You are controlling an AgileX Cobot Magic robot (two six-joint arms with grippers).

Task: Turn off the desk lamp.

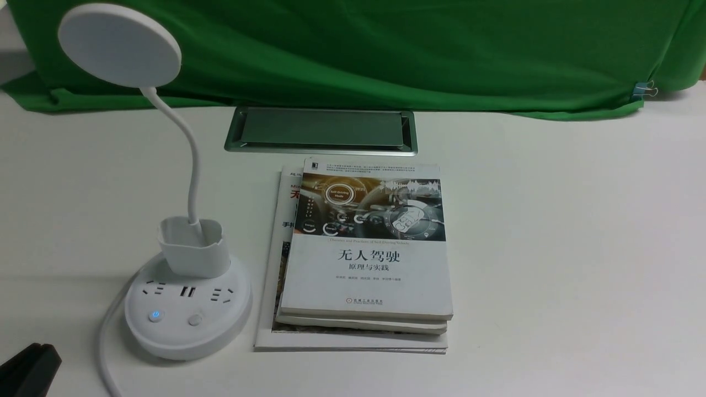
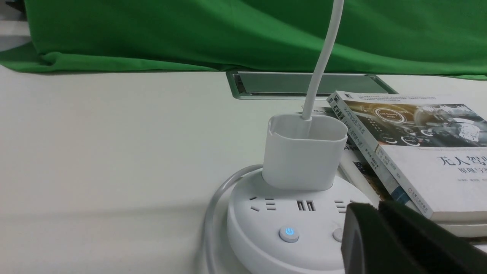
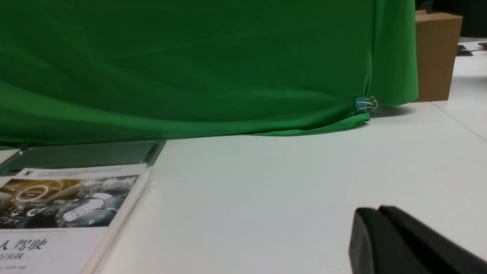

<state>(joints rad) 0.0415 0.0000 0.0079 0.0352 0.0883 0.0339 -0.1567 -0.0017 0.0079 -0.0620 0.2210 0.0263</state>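
The white desk lamp (image 1: 187, 309) stands at the front left of the table, with a flat disc head (image 1: 119, 44), a thin bent neck, a small cup (image 1: 193, 248) and a round base with sockets. One button (image 1: 156, 316) glows blue; a plain button (image 1: 194, 320) sits beside it. In the left wrist view the base (image 2: 289, 232) is close ahead. My left gripper (image 2: 378, 205) is shut and empty, off the front left of the base; its tip shows at the front view's bottom left corner (image 1: 33, 364). My right gripper (image 3: 378, 209) is shut and empty over bare table.
A stack of books (image 1: 364, 259) lies right of the lamp base. The lamp's white cord (image 1: 107, 342) runs toward the front edge. A metal cable hatch (image 1: 321, 130) sits behind the books, before a green cloth (image 1: 386, 49). A cardboard box (image 3: 437, 53) stands far right.
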